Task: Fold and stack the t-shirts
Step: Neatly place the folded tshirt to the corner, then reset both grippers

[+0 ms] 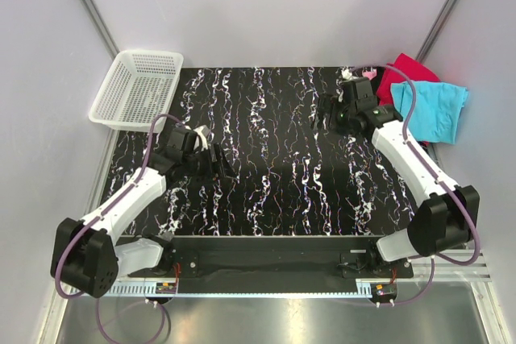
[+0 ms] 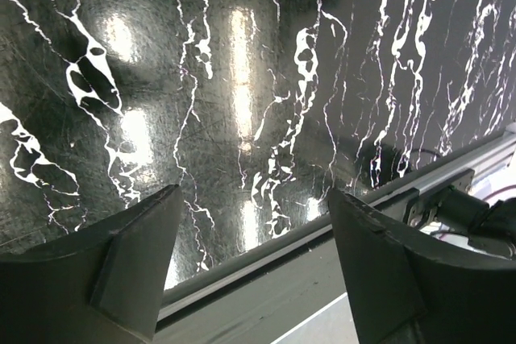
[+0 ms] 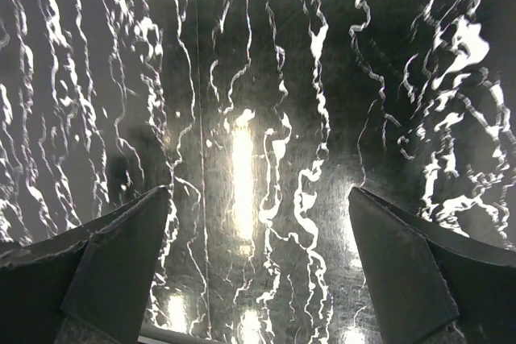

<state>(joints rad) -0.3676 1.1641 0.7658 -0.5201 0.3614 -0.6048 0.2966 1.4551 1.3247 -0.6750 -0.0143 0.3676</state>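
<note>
Evidently poised to begin, with left gripper (image 2: 254, 192) and right gripper (image 3: 258, 191) held open and empty over the black white-veined surface (image 1: 274, 175), crumpled turquoise-blue cloth t-shirt (image 1: 435, 110) and crimson red t-shirt (image 1: 407, 68) waiting at far right.

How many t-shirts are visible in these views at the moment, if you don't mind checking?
2. A turquoise t-shirt lies crumpled at the far right of the top view. A red t-shirt sits just behind it, partly overlapped. More may be hidden beneath them.
</note>
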